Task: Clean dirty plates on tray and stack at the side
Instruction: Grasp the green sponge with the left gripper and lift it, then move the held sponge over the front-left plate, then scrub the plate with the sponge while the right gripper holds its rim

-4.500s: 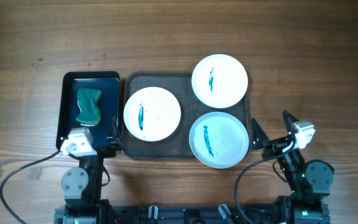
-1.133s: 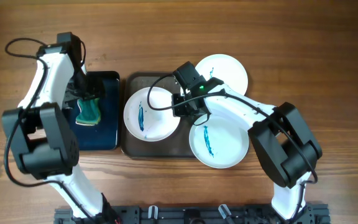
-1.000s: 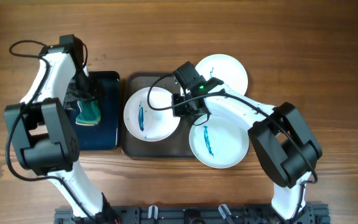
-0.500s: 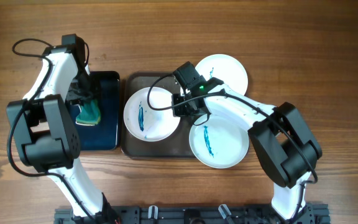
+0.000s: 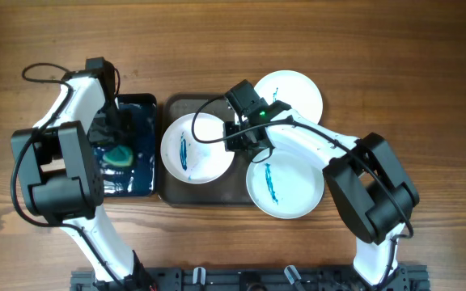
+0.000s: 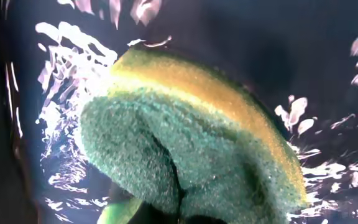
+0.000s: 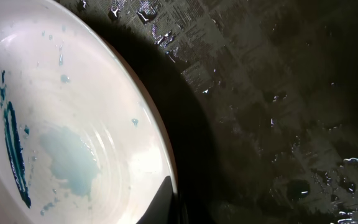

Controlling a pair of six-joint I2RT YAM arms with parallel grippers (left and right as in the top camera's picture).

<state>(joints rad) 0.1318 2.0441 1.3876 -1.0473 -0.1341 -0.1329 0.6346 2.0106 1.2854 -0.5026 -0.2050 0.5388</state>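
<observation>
A brown, grained wooden desk fills the overhead view, with both arms reaching in from its near edge. Toward the left edge lies a small glossy black rectangular tray, its surface wet and glinting. On it sits a green sponge with a yellow layer. The left tool hangs right over the sponge. In the left wrist view the sponge fills the frame, buckled along a crease down its middle, so the tool is pinching it. Whether the sponge is clear of the black tray, I cannot tell.

Just beside the black tray, at the middle of the desk, lies the large dark brown-grey rectangular tray with rounded corners. Three round white ceramic plates, each with a blue streak, rest on it. The left plate lies wholly inside the tray, on the side toward the desk's left edge. The far plate overhangs the tray's corner toward the far edge. The near plate overhangs the corner toward the near edge, partly under the right arm.

The right tool sits at the left plate's rim on the side toward the desk's right edge. In the right wrist view that plate shows a blue streak and a pale blue puddle, beside the wet tray floor. The jaws close on the rim, one tip inside and one outside.
</observation>
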